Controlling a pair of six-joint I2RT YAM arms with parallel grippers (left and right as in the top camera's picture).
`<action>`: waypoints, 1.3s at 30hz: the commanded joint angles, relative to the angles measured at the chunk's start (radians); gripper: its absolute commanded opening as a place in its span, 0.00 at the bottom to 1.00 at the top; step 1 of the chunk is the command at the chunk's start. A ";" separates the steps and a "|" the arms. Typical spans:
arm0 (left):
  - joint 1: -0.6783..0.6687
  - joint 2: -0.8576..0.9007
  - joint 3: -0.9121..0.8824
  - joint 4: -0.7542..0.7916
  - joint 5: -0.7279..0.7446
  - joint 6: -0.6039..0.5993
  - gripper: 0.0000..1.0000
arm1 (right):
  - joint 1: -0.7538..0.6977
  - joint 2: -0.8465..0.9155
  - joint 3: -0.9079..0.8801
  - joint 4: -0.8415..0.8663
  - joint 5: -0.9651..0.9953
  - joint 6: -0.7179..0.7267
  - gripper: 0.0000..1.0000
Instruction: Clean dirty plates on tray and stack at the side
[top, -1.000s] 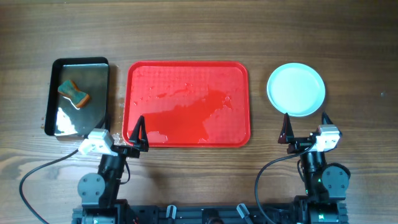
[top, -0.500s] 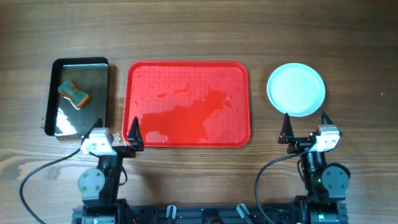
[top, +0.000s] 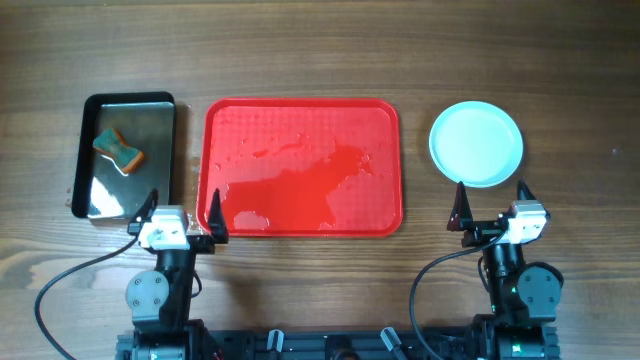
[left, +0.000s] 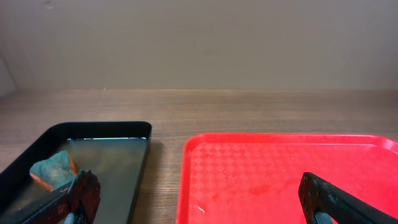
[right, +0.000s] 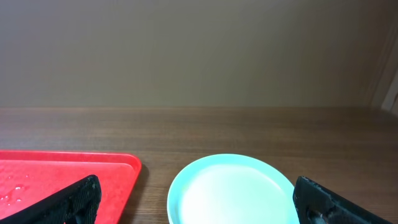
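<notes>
At 8 o'clock of the table (top: 300, 50), the left gripper (top: 182, 206) is spread wide and holds nothing. One finger hangs over the pan's near corner at 5 o'clock, the other over the tray's near corner at 7 o'clock. The right gripper (top: 491, 195) is just as wide and also empty, and sits just at 6 o'clock of the plate (top: 476, 143). From overhead its left fingertip meets the plate's near rim; whether it touches cannot be told.

Beyond the left gripper lies the red tray (top: 300, 125) at mid-table. Its floor is wet and glossy, with a pool toward 6 o'clock. Just beside the tray at 9 o'clock is the black pan (top: 82, 150), apart from it by a thin strip of wood. In the pan's far half, toward 11 o'clock, a teal and orange sponge (top: 118, 150) lies on the shiny base.

At 3 o'clock of the tray, well apart from it, the pale aqua plate sits on bare wood, looking clean. Whether others lie under it cannot be told
</notes>
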 joint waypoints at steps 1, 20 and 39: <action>0.006 -0.010 -0.005 -0.009 -0.025 0.024 1.00 | -0.004 -0.009 -0.001 0.002 0.013 0.016 1.00; 0.006 -0.009 -0.005 -0.006 -0.028 0.023 1.00 | -0.004 -0.009 -0.001 0.002 0.013 0.016 1.00; 0.006 -0.008 -0.005 -0.005 -0.028 0.023 1.00 | -0.004 -0.009 -0.001 0.002 0.013 0.016 1.00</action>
